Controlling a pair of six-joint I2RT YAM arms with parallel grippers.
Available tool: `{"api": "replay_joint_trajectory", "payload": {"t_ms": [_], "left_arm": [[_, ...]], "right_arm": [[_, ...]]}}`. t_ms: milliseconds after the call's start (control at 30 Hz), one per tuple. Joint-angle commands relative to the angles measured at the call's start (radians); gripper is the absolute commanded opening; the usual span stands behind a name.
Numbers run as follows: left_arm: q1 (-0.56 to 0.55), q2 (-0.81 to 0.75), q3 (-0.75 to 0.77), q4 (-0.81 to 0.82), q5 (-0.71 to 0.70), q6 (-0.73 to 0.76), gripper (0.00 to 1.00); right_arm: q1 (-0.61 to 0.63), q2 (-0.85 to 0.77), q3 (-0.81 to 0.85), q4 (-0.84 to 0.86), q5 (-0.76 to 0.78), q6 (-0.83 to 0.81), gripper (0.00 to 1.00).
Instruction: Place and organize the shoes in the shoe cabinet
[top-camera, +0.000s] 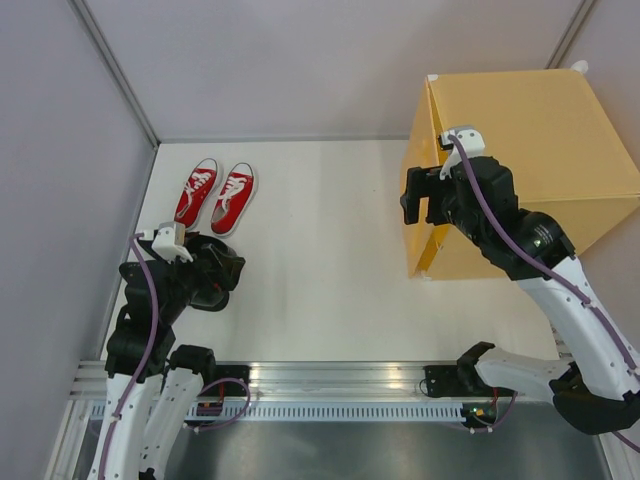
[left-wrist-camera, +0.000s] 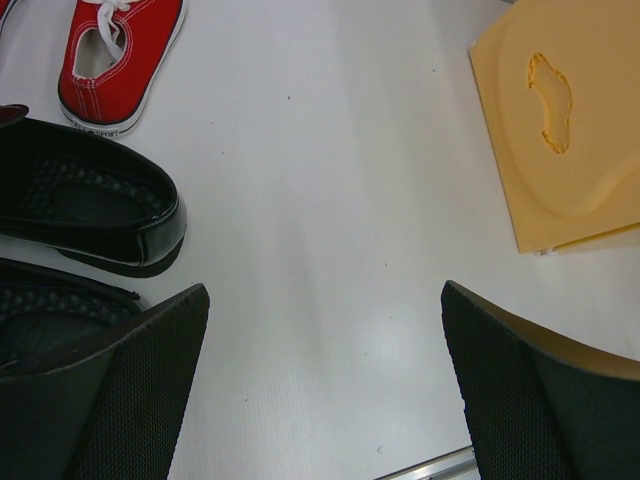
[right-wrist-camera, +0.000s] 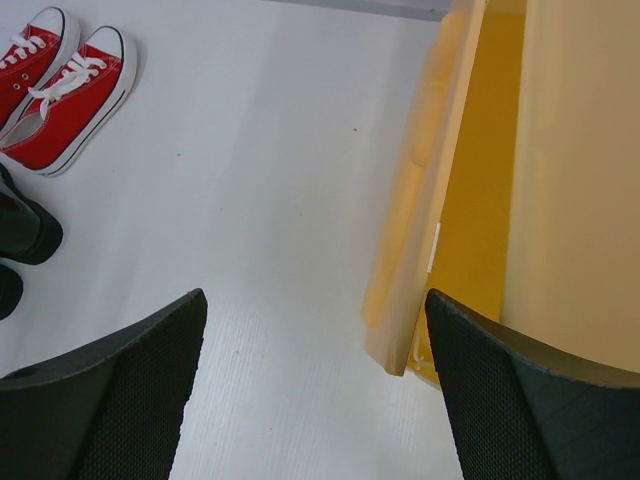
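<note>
Two red sneakers (top-camera: 197, 192) (top-camera: 233, 198) lie side by side at the back left of the table. The wrist views show a red sneaker (left-wrist-camera: 120, 50) and the red pair (right-wrist-camera: 70, 95). Two black shoes (left-wrist-camera: 90, 205) (left-wrist-camera: 50, 310) lie just left of my left gripper (left-wrist-camera: 325, 380), which is open and empty above the table. In the top view the left gripper (top-camera: 222, 275) covers most of them. The yellow shoe cabinet (top-camera: 530, 150) stands at the right, its door (right-wrist-camera: 420, 230) slightly ajar. My right gripper (right-wrist-camera: 315, 380) (top-camera: 425, 205) is open, with the door's lower corner just inside its right finger.
Grey walls close in the table on the left and at the back. A metal rail (top-camera: 330, 380) runs along the near edge by the arm bases. The cabinet door's embossed face (left-wrist-camera: 560, 130) shows in the left wrist view. White tabletop (top-camera: 320, 250) lies between shoes and cabinet.
</note>
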Motion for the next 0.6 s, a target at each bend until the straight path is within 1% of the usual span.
{"api": "replay_joint_trajectory", "payload": {"t_ms": [0,100,233,300,333,433,467,533,567], "left_arm": [[0.007,0.008,-0.001,0.046,0.018,0.025,1.0],[0.009,0.008,-0.001,0.045,0.019,0.026,1.0],[0.011,0.008,0.0,0.045,0.021,0.026,1.0],[0.011,0.008,0.0,0.045,0.024,0.026,1.0],[0.011,0.009,0.0,0.046,0.024,0.028,1.0],[0.011,0.008,0.0,0.045,0.025,0.028,1.0],[0.012,0.009,0.0,0.045,0.024,0.028,1.0],[0.012,0.009,-0.001,0.046,0.024,0.028,1.0],[0.012,0.011,0.0,0.045,0.024,0.028,1.0]], "right_arm": [[0.041,0.014,-0.02,-0.016,0.017,0.028,0.93],[0.087,0.018,-0.022,0.022,-0.032,0.026,0.92],[0.161,0.05,-0.025,0.135,-0.081,0.017,0.92],[0.211,0.092,-0.012,0.186,-0.1,0.0,0.92],[0.23,0.11,-0.006,0.212,-0.133,-0.018,0.92],[0.267,0.201,0.038,0.335,-0.193,-0.049,0.93],[0.274,0.243,0.052,0.367,-0.206,-0.06,0.95],[0.285,0.279,0.06,0.442,-0.207,-0.081,0.96],[0.284,0.309,0.067,0.51,-0.181,-0.093,0.98]]}}
